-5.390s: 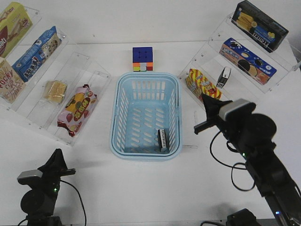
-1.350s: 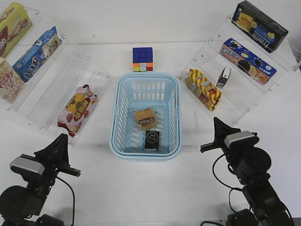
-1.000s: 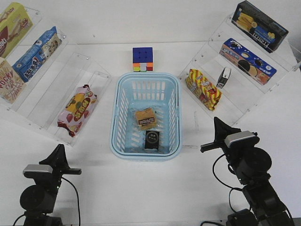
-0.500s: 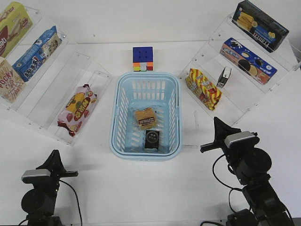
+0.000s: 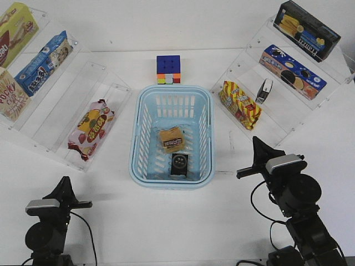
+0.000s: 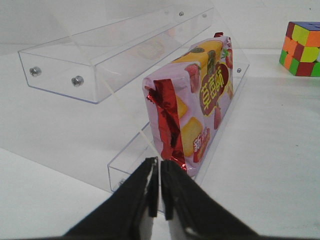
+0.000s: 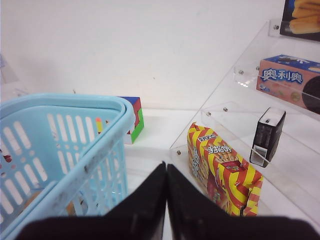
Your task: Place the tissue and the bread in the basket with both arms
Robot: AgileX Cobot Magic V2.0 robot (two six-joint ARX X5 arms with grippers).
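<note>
The light blue basket (image 5: 140, 145) stands mid-table and also shows in the right wrist view (image 7: 75, 130). In it lie the bread (image 5: 171, 139) in a clear wrapper and, nearer me, a black tissue pack (image 5: 179, 164) with a round pale mark. A second tissue pack (image 5: 265, 91) stands on the right shelf, also in the right wrist view (image 7: 267, 136). My left gripper (image 5: 62, 187) is shut and empty at the front left; in its wrist view (image 6: 160, 172) it points at a pink snack bag (image 6: 192, 107). My right gripper (image 5: 256, 145) is shut and empty, right of the basket (image 7: 166, 172).
A colour cube (image 5: 168, 69) sits behind the basket. Clear stepped shelves stand at both sides: the left (image 5: 61, 119) holds snack boxes and the pink bag (image 5: 90, 128); the right (image 5: 288, 105) holds a red-and-yellow packet (image 5: 239, 103) and two cookie boxes.
The bread came off the left shelf and now lies in the basket beside the tissue pack, which now lies flat. Both arms drew back toward the front; the left arm settled last.
</note>
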